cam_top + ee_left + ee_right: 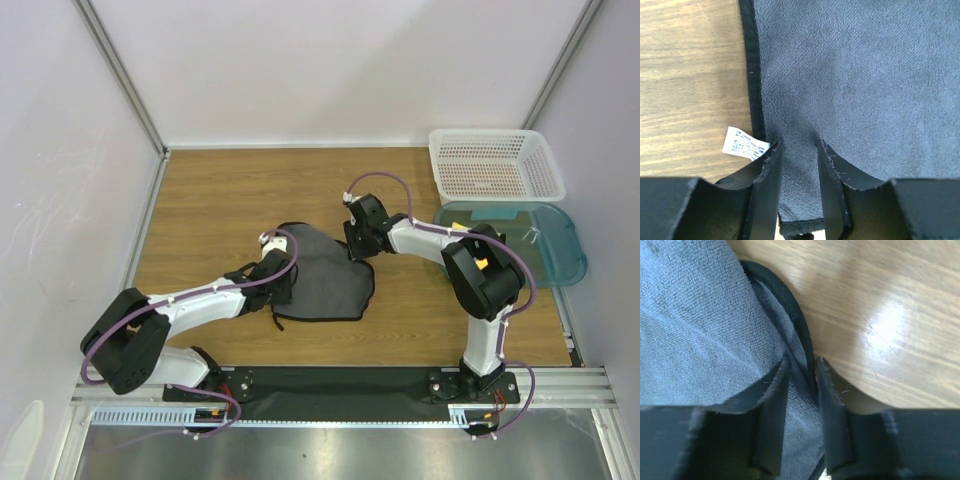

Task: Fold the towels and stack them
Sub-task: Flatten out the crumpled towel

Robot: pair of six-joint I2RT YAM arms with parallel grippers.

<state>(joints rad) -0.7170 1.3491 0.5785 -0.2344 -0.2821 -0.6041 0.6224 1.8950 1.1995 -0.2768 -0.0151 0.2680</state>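
Note:
One dark grey towel (325, 272) with a black hem lies partly spread on the wooden table (220, 200), its edges uneven. My left gripper (281, 281) is at the towel's left edge. In the left wrist view the gripper (797, 142) is part open over flat towel (855, 75) near a corner, beside a white care label (742, 145). My right gripper (360, 242) is at the towel's upper right edge. In the right wrist view it (804, 360) is closing on the hemmed edge of the towel (695, 325).
A white mesh basket (495, 165) stands at the back right. A clear teal tray (525, 245) lies just in front of it, right of my right arm. White walls close the table on the left, back and right.

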